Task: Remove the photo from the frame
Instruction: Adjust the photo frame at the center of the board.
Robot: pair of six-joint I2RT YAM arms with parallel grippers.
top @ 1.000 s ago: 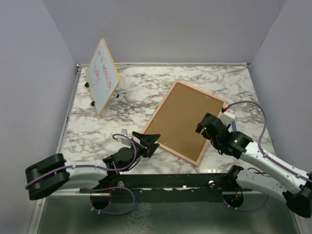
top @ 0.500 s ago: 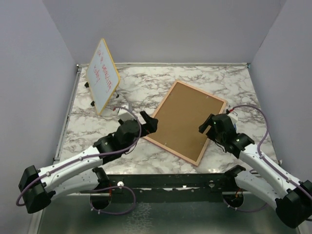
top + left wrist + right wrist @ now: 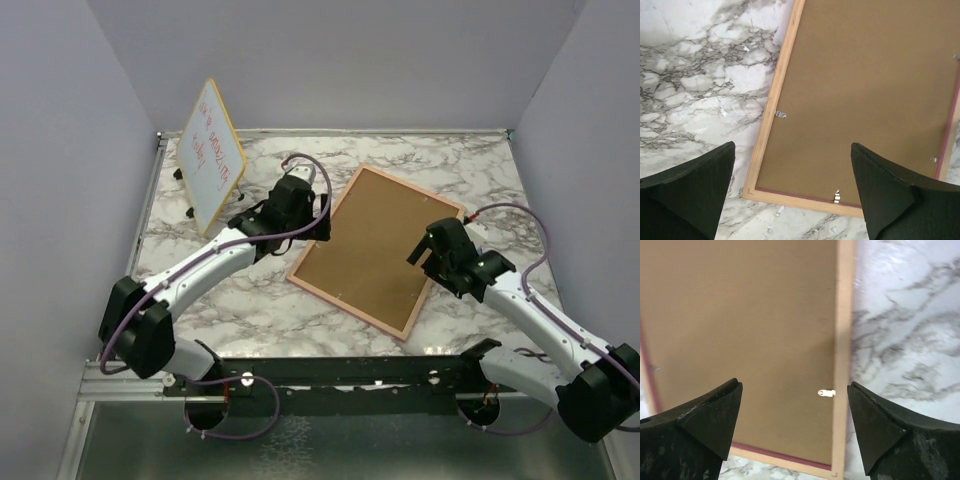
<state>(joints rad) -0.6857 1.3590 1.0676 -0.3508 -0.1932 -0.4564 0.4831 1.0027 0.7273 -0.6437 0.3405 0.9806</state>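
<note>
The left jaws are spread wide and hold nothing, poised over the left edge of the frame (image 3: 372, 250); the right jaws are likewise released and bare, over its right edge, with a small metal clip (image 3: 826, 393) showing between them; the frame lies flat, back up, slantwise on the marble desk (image 3: 470, 165), centre to right; its brown backing board (image 3: 860, 90) hides the photo; a yellow-edged whiteboard (image 3: 212, 150) stands tilted at the far left, well apart.
</note>
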